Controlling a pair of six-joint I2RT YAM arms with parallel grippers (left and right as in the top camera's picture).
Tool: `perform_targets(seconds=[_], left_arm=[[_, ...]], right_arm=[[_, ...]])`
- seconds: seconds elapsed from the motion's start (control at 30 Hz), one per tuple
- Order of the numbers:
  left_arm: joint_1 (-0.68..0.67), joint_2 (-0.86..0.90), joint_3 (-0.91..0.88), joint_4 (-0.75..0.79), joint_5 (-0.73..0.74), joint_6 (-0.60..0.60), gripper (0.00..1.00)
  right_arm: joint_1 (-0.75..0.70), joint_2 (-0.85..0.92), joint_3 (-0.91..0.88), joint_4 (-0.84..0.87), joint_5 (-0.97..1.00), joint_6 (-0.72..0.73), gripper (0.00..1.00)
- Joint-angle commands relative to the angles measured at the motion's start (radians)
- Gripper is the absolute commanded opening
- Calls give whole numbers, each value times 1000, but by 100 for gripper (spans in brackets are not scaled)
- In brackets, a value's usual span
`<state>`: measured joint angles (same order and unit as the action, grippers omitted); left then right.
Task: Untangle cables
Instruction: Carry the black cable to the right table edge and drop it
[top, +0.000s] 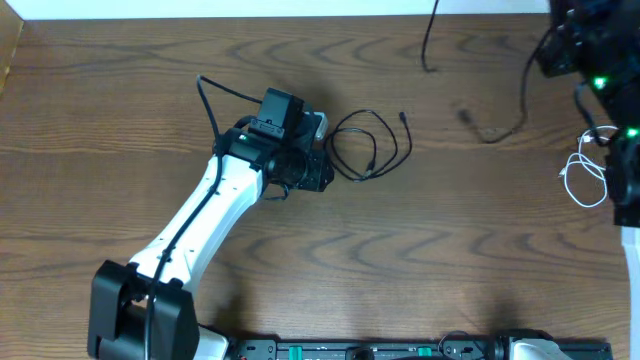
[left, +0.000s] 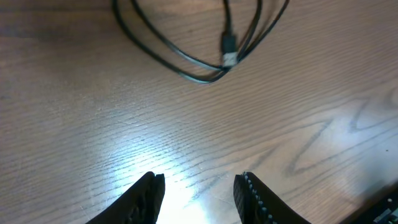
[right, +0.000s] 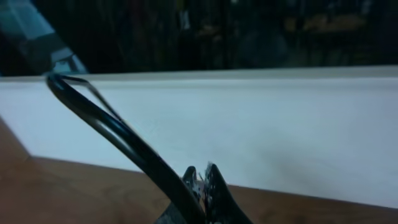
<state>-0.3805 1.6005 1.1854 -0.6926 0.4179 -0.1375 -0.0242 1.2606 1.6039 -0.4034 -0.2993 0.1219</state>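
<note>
Thin black cord (top: 372, 150) first: where from the left gripper (left: 199, 193)?

Just to its right in the overhead view, on the brown wooden table (top: 450, 260), lying in a loose double loop. Ahead of the fingertips in the left wrist view, near but not touching.

Long axis?

Hard to give for a loop. Nearest strands running roughly crosswise to the fingers, small plug (left: 229, 46) pointing back toward the camera, its tip at those strands.

Left pincer?

Partly open, holding nothing, low over bare wood.

And the thin white cord (top: 585, 180)?

Bunched at the table's right edge, well apart from the black one, beside the right arm (top: 600, 60). Looks already separated, judging by this alone.

Right gripper (right: 200, 177)?

Up off the table, facing a pale wall. Fingertips close together, but shut or pinching something: cannot tell.

Nearer arm for the black loop, then?

Left, plainly. Probably a short reach forward, then a close across the near strands.
</note>
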Motion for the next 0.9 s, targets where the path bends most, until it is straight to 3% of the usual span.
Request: perform_targets(seconds=[0.0, 0.1, 0.33, 0.53, 0.77, 0.83, 0.87], left_arm=[[4, 19, 11, -3, -9, 5, 42], [4, 21, 11, -3, -11, 5, 41], [4, 21, 11, -3, -11, 5, 41], [4, 21, 11, -18, -11, 5, 41], [4, 21, 11, -25, -11, 5, 41], [4, 21, 11, -25, -11, 5, 41], [4, 21, 11, -25, -11, 5, 42]], right_arm=[[-42, -6, 15, -5, 16, -36, 1], [-81, 0, 15, -37, 79, -82, 1], [-188, 106, 14, -219, 439, -205, 1], [-310, 256, 14, -320, 650, -191, 1], [-489, 407, 14, -420, 584, -22, 2], [-515, 431, 14, -424, 483, -21, 8], [-523, 438, 14, -423, 430, -21, 17]])
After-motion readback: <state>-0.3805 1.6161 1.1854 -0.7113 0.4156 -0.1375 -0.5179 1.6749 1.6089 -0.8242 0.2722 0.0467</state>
